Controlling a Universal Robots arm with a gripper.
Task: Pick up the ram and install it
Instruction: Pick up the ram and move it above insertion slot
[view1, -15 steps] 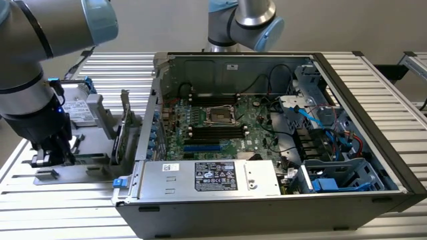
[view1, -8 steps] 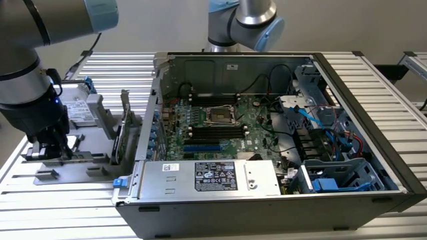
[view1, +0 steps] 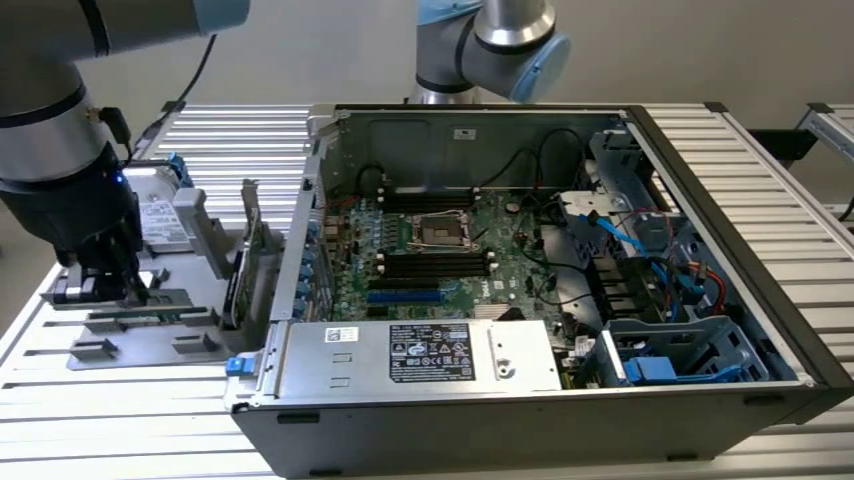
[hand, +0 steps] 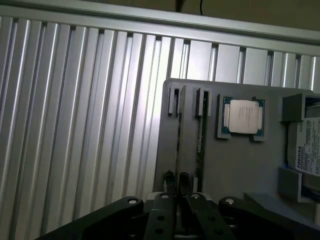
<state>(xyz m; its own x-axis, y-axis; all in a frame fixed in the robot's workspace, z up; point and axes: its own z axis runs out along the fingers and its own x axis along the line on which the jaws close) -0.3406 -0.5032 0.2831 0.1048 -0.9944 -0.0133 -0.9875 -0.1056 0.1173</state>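
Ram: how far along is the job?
Done: nothing installed; the motherboard slots look empty. In hand: the gripper holds the ram on edge above the grey holder. Left: carrying it to the motherboard and seating it in a slot.

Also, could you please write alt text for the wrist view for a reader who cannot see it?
The gripper holds a ram stick on edge above a grey holder tray, with a second stick alongside it. The tray also holds a processor chip and a Toshiba hard drive, on a ribbed aluminium table.
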